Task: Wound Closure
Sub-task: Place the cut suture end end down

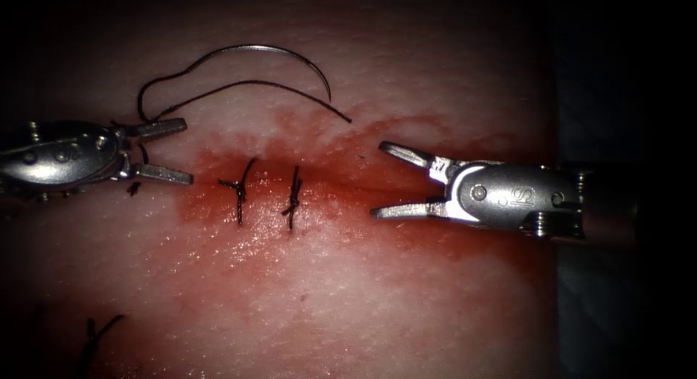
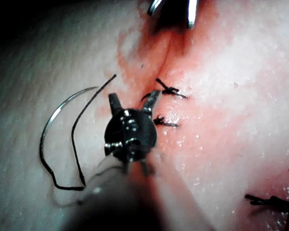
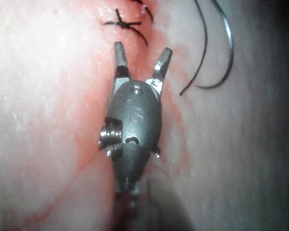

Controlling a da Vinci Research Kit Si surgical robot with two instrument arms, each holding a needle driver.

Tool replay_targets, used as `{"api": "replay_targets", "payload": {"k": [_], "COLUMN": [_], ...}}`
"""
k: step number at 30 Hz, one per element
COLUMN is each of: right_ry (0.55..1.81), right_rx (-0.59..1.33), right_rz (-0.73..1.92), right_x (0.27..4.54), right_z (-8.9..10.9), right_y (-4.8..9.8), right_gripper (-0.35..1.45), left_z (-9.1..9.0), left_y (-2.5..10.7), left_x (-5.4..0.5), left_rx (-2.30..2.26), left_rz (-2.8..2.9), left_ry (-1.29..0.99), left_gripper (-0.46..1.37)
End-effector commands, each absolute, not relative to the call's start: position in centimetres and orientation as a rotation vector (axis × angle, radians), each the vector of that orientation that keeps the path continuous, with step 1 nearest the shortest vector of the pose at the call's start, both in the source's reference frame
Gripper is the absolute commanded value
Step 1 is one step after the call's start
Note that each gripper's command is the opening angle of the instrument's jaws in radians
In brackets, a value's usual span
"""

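Observation:
My left tool (image 1: pixel 187 152) stands at the left end of the cut (image 1: pixel 341 181) with its jaws open and nothing between them. From the right comes my right tool (image 1: pixel 378 179), also open and empty, at the cut's right end. The curved needle (image 1: pixel 290 52) lies free on top of the tissue (image 1: pixel 348 299), beyond the cut and above the left tool. Its dark thread (image 1: pixel 254 82) loops beside it. Two knotted stitches (image 1: pixel 239 190) (image 1: pixel 292 197) cross the cut between the tools. The left wrist view shows the left tool (image 2: pixel 134 98), needle (image 2: pixel 55 113) and thread (image 2: pixel 82 113); the right wrist view the right tool (image 3: pixel 142 50), needle (image 3: pixel 230 53) and thread (image 3: pixel 203 48).
Red fluid (image 1: pixel 218 205) stains the tissue around the cut. Another dark stitch (image 1: pixel 94 339) sits near the lower left of the endoscope view. The right tool's jaw tips (image 2: pixel 191 14) show in the left wrist view. The tissue's edge (image 1: pixel 555 292) runs down the right.

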State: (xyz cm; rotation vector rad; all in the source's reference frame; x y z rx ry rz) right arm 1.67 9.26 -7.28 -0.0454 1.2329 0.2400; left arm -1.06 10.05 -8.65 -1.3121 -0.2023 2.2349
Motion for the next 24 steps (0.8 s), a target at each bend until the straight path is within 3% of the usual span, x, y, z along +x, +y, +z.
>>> {"api": "replay_targets", "payload": {"k": [1,10,24], "right_ry": [1.233,1.220,1.212], "right_rx": [-0.043,-0.026,-0.012], "right_rz": [0.230,0.221,0.216], "right_x": [1.67,1.59,1.58], "right_z": [-7.28,-7.29,-7.34], "right_y": [9.26,9.24,9.19], "right_gripper": [1.23,1.22,1.23], "left_z": [-8.66,-8.79,-8.73], "left_y": [10.03,9.85,9.71], "left_x": [-1.08,-1.33,-1.19], "left_rx": [-1.315,-1.366,-1.391], "left_rz": [2.240,2.270,2.297], "left_ry": [-0.199,-0.239,-0.230], "left_gripper": [0.52,0.58,0.57]}}
